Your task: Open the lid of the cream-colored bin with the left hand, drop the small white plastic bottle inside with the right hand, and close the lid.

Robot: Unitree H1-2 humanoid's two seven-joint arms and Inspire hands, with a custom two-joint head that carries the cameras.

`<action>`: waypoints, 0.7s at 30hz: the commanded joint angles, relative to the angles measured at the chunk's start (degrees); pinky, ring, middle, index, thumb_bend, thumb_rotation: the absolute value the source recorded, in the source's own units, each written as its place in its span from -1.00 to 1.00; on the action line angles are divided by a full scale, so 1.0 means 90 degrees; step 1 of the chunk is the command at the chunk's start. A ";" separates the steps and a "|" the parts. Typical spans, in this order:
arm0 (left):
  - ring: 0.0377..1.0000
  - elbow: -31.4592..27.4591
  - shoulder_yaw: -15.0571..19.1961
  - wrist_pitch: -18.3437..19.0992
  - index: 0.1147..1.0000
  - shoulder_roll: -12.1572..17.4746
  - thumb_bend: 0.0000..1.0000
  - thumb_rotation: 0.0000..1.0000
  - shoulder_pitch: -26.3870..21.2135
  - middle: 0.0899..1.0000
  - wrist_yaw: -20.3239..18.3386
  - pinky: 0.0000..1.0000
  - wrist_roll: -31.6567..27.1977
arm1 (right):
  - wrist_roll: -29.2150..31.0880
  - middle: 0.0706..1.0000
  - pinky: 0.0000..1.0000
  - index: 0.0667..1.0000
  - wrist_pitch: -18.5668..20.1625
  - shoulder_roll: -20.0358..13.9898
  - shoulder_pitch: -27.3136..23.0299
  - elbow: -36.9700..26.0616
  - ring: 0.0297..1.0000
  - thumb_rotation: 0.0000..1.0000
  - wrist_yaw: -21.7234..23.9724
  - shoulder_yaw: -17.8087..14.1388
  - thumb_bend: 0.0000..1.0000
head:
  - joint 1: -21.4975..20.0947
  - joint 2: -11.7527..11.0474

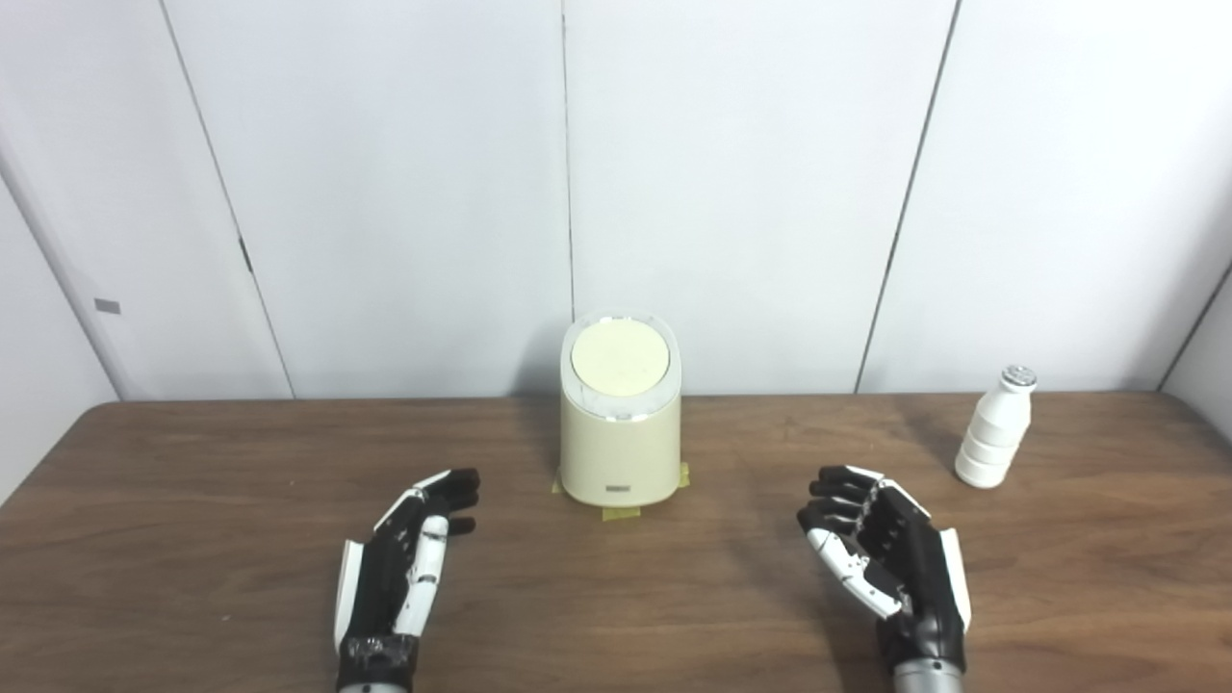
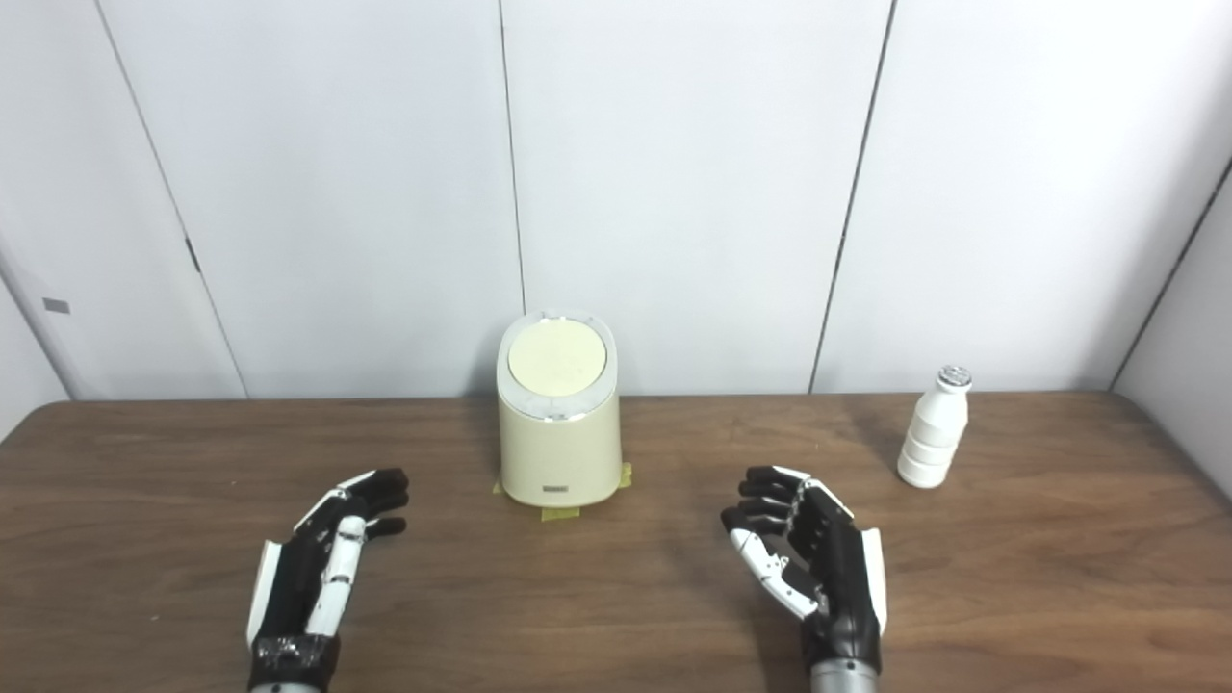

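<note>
On the dark brown wooden tabletop (image 1: 192,539), the black-and-white left hand (image 1: 409,558) hovers low with fingers spread, holding nothing. Ahead and to its right, the cream-colored oval plastic bin (image 1: 620,438) stands upright near the tabletop's far edge, its round lid (image 1: 620,356) closed. The right hand (image 1: 885,558) is likewise released and empty. Beyond it, well apart, the small white ribbed plastic bottle (image 1: 996,428) stands upright.
</note>
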 commanded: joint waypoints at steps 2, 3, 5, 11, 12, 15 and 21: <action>0.49 0.0100 -0.0015 -0.0134 0.40 0.0057 -0.60 0.52 0.0151 0.46 0.0049 0.37 0.0175 | 0.0030 0.14 -0.01 0.12 -0.0183 -0.0055 -0.0087 -0.0017 0.12 -0.67 0.0013 -0.0021 -0.44 | -0.0006 0.0006; 0.49 0.0099 -0.0016 -0.0129 0.40 0.0058 -0.60 0.53 0.0151 0.47 0.0049 0.38 0.0178 | 0.0007 0.14 -0.01 0.13 -0.0173 -0.0057 -0.0086 -0.0017 0.12 -0.68 0.0003 -0.0021 -0.44 | -0.0006 0.0006; 0.50 0.0103 -0.0018 -0.0134 0.40 0.0062 -0.60 0.53 0.0150 0.47 0.0043 0.38 0.0174 | -0.0002 0.14 -0.01 0.13 -0.0159 -0.0052 -0.0088 -0.0015 0.13 -0.68 -0.0015 -0.0029 -0.44 | -0.0006 0.0006; 0.49 0.0116 -0.0017 -0.0166 0.40 0.0059 -0.61 0.53 0.0145 0.46 0.0062 0.38 0.0202 | 0.0043 0.14 -0.01 0.12 -0.0167 -0.0054 -0.0092 -0.0014 0.13 -0.66 0.0005 -0.0032 -0.43 | -0.0005 0.0006; 0.49 0.0121 -0.0012 -0.0160 0.40 0.0060 -0.61 0.53 0.0141 0.46 0.0052 0.37 0.0173 | 0.0038 0.14 -0.01 0.12 -0.0175 -0.0051 -0.0096 -0.0001 0.13 -0.65 0.0000 -0.0031 -0.43 | -0.0003 0.0000; 0.50 0.0132 0.0000 -0.0148 0.40 0.0065 -0.61 0.51 0.0132 0.47 0.0024 0.39 0.0102 | 0.0009 0.14 -0.01 0.12 -0.0255 -0.0058 -0.0113 0.0072 0.12 -0.66 -0.0010 -0.0020 -0.43 | -0.0009 -0.0039; 0.50 0.0014 0.0014 -0.0194 0.39 -0.0031 -0.62 0.45 0.0011 0.47 0.0036 0.41 -0.0054 | -0.0083 0.15 -0.01 0.13 -0.0348 -0.0088 -0.0177 0.0270 0.13 -0.61 -0.0061 -0.0012 -0.43 | 0.0011 -0.0145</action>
